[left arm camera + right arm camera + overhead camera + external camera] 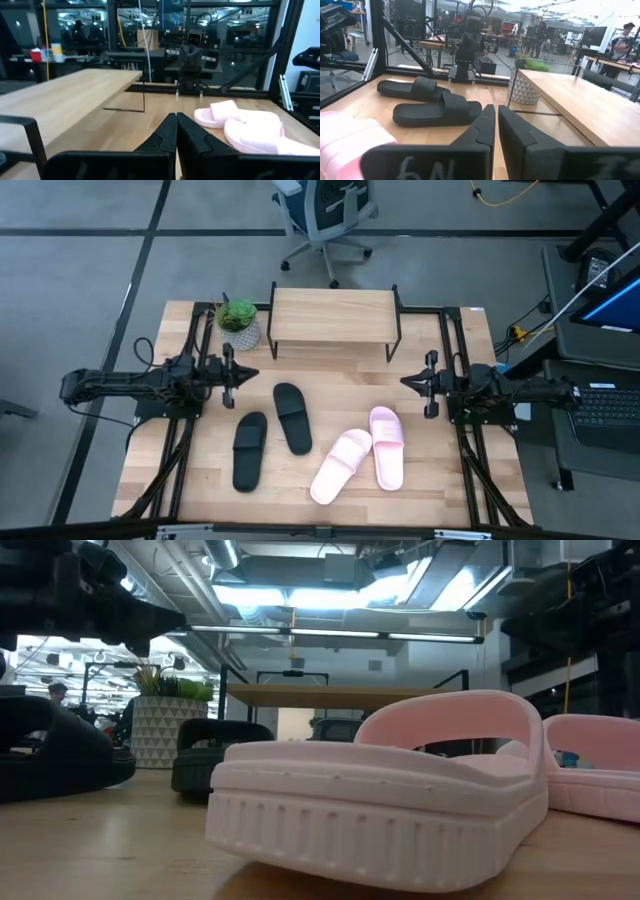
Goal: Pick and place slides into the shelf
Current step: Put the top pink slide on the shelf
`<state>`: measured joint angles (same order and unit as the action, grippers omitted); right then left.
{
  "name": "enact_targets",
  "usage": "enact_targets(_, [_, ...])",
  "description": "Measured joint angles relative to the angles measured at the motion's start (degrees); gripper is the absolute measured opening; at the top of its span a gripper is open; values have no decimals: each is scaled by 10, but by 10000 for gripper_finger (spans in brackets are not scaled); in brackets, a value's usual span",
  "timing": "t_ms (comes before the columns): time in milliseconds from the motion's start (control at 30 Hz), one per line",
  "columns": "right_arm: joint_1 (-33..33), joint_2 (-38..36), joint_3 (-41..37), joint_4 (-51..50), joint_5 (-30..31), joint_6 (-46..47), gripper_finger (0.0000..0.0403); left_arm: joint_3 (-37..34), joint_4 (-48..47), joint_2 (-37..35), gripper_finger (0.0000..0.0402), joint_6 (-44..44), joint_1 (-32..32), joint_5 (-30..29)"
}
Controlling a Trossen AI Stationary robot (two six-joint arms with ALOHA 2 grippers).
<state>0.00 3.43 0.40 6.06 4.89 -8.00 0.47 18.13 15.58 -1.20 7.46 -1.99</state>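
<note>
Two black slides [292, 416] [249, 449] lie flat on the tabletop left of centre; the right wrist view shows them too [437, 111] [412, 89]. Two pale pink slides [387, 445] [341, 465] lie right of centre, toes close together, heels spread apart. The shelf [332, 317] stands on its thin black legs at the table's far edge, its top board bare. My left gripper [246, 375] hovers shut at the table's left side. My right gripper [407, 381] hovers shut at the right side. Both point toward the table's middle and touch nothing.
A small potted plant [238, 322] in a patterned white pot stands left of the shelf at the far edge. Black frame rails [452, 350] run along both table sides. An office chair [322, 220] stands beyond the table. Bare wood [340, 380] lies between the shelf and the slides.
</note>
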Motion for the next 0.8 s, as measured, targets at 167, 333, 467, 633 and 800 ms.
enact_targets(167, [0,34,0,42,0,3,26,0,46,43,0,-2,0,-5])
enact_targets(333, [0,59,0,55,-12,32,26,22,90,91,0,15,0,1])
enact_targets(467, [0,83,18,51,-25,45,26,50,84,138,0,28,0,1])
enact_targets(633, [0,112,57,48,-26,15,26,69,80,182,0,25,0,40])
enact_targets(800, [0,126,64,45,-26,17,26,69,80,190,0,-5,0,77])
